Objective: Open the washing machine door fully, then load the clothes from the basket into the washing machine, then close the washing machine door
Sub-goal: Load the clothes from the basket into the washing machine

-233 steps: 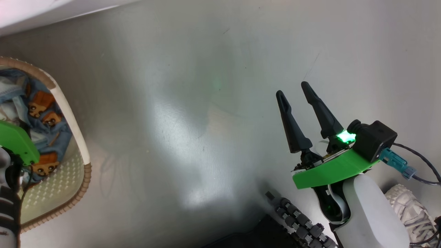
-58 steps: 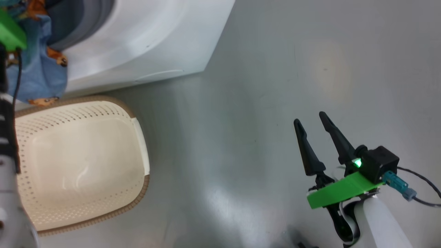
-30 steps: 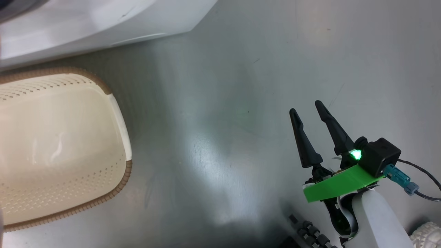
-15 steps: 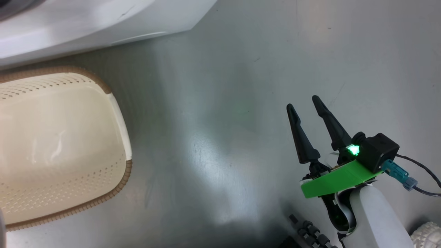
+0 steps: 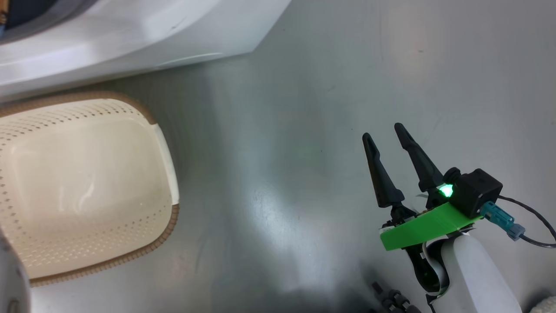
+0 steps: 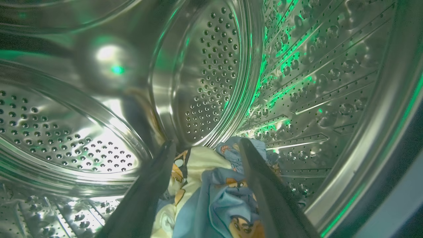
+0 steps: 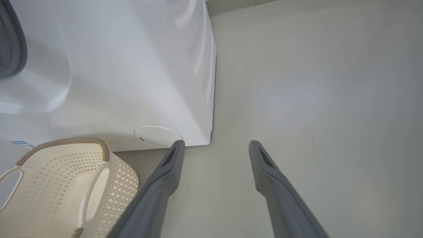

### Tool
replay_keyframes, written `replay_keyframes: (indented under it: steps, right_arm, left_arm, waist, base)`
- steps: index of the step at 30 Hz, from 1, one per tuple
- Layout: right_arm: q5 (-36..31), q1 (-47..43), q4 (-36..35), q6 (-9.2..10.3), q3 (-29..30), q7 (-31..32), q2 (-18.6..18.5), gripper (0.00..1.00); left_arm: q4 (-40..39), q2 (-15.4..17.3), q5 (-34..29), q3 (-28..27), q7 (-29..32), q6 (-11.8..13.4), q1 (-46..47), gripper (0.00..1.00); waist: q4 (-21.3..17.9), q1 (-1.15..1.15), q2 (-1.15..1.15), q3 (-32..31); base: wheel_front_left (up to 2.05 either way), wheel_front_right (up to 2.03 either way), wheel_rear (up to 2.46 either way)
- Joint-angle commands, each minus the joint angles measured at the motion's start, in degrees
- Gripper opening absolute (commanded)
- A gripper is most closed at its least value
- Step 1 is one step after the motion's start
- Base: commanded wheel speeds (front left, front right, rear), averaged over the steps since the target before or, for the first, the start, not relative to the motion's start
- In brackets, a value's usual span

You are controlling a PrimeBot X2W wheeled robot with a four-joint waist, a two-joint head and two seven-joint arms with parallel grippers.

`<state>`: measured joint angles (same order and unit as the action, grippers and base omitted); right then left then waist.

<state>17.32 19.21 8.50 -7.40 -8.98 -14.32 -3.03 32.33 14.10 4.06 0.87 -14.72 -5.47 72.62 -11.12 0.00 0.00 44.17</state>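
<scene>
Inside the drum [image 6: 205, 82] the left end effector [image 6: 208, 145] has just gone from pinched to fingers apart, dropping the clothes [image 6: 214, 195] between and beneath them, so with the basket [image 5: 87, 182] bare, loading looks finished and only the closing step remains.

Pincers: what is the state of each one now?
Left pincer: open, the clothes between its fingers inside the drum.
Right pincer: open, holding nothing.
</scene>
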Motion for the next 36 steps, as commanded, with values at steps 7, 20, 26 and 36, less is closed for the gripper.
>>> replay_keyframes:
  steps: [7,20,26,36]
  right_arm:
    - [-0.7,-1.0,0.0,-0.09,-0.6,-0.7,0.1,1.00]
    - [-1.7,-2.4,1.0,-0.09,-0.1,-0.7,0.1,1.00]
    - [-2.0,-2.9,1.2,-0.09,0.1,-0.7,0.1,1.00]
    - [-2.2,-2.9,1.3,-0.09,0.0,-0.7,0.1,1.00]
  left_arm:
    - [-1.4,0.6,1.4,-1.8,-0.3,0.4,-5.6,1.00]
    - [-7.3,-2.2,2.8,-4.5,-0.3,0.9,-16.4,1.00]
    - [-12.3,-4.0,3.0,-5.9,-0.3,1.2,-23.0,1.00]
    - [-21.9,-7.0,2.7,-8.7,-0.3,1.8,-34.1,1.00]
  waist:
    - [2.1,0.00,0.00,-3.6]
    - [4.8,0.00,0.00,-8.4]
    - [6.0,0.00,0.00,-9.9]
    - [6.7,0.00,0.00,-10.9]
  base:
    - [0.00,0.00,0.00]
    - [0.00,0.00,0.00]
    - [0.00,0.00,0.00]
    - [0.00,0.00,0.00]
